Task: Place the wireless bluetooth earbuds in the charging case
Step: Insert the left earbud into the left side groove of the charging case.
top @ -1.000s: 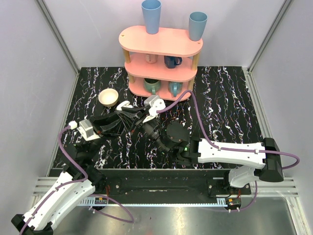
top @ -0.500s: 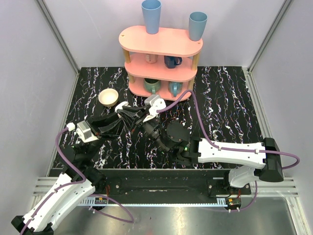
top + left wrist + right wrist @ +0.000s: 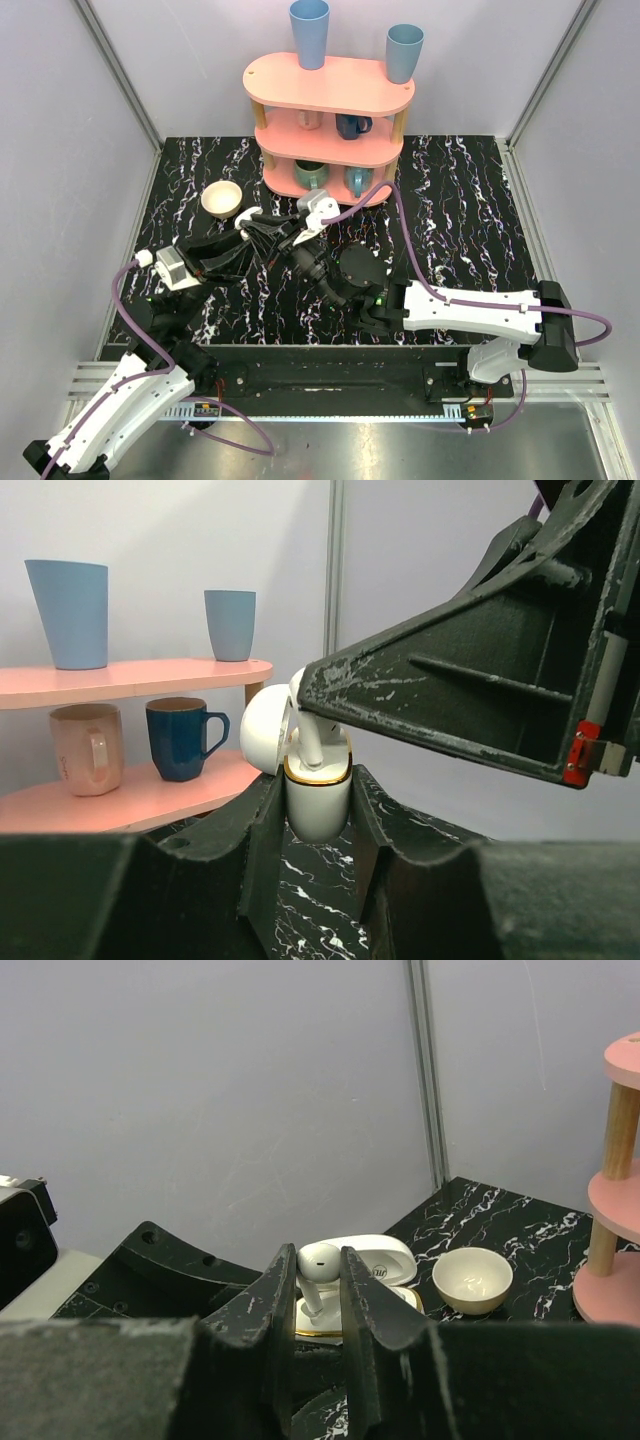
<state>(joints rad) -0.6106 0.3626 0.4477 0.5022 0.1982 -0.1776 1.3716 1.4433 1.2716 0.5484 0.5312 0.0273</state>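
My left gripper [image 3: 318,815] is shut on the charging case [image 3: 318,802], a small white case with a gold rim. It is held upright above the table with its lid [image 3: 264,730] swung open. My right gripper [image 3: 318,1268] is shut on a white earbud [image 3: 319,1260] directly over the open case [image 3: 360,1312]. The earbud's stem [image 3: 311,746] points down and reaches the case's opening. In the top view the case [image 3: 251,215] is between the two grippers, the left gripper [image 3: 258,232] coming from the left and the right gripper [image 3: 278,230] from the right.
A cream bowl [image 3: 222,198] stands on the black marbled table [image 3: 460,220], just behind the case; it also shows in the right wrist view [image 3: 472,1280]. A pink three-tier shelf [image 3: 330,120] with mugs and blue cups stands at the back.
The left gripper with the case has shifted slightly to the left. The right gripper with the earbud has stayed over the case and closed in a little.
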